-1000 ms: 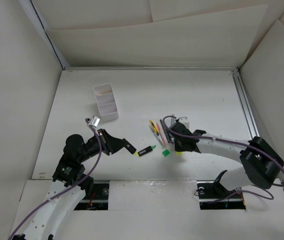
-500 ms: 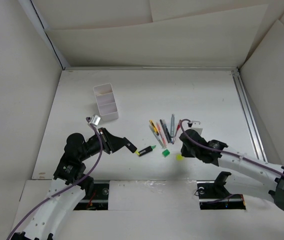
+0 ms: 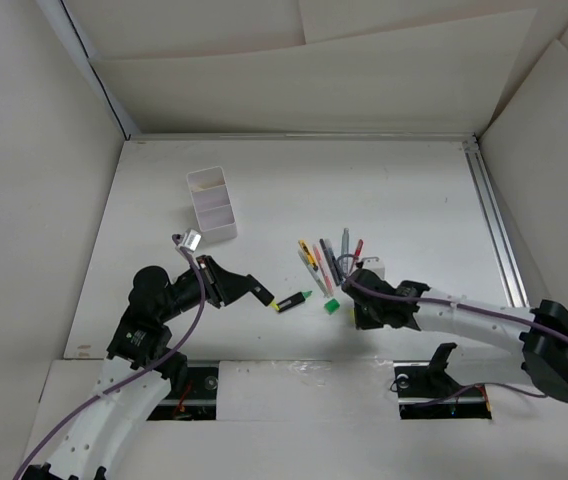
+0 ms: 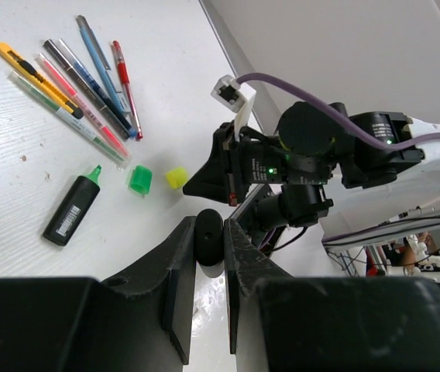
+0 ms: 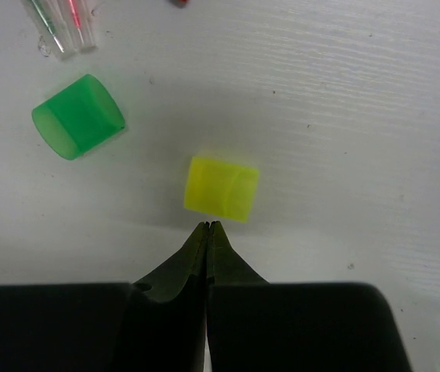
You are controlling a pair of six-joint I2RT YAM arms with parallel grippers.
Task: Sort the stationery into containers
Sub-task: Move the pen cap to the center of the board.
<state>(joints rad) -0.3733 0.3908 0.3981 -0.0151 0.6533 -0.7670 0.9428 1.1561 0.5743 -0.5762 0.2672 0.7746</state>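
Lying just past the right gripper's (image 5: 207, 226) closed, empty tips — a squarish translucent-yellow plastic cap (image 5: 221, 187); the left gripper (image 4: 209, 221) pinches a stubby black cylinder (image 4: 208, 240).

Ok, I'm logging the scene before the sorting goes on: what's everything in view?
box: one, white, three compartments, far left of table
pens: about six, yellow, pink, grey, blue, red, side by side mid-table
highlighter: one, black with green tip, lying left of the caps
held highlighter: one, black, in the left gripper
green cap: one, green, near the pens' ends
yellow cap: one, yellow, beside green cap
table: one, white
left gripper: black, shut on held highlighter
right gripper: black, shut, empty, tips by yellow cap
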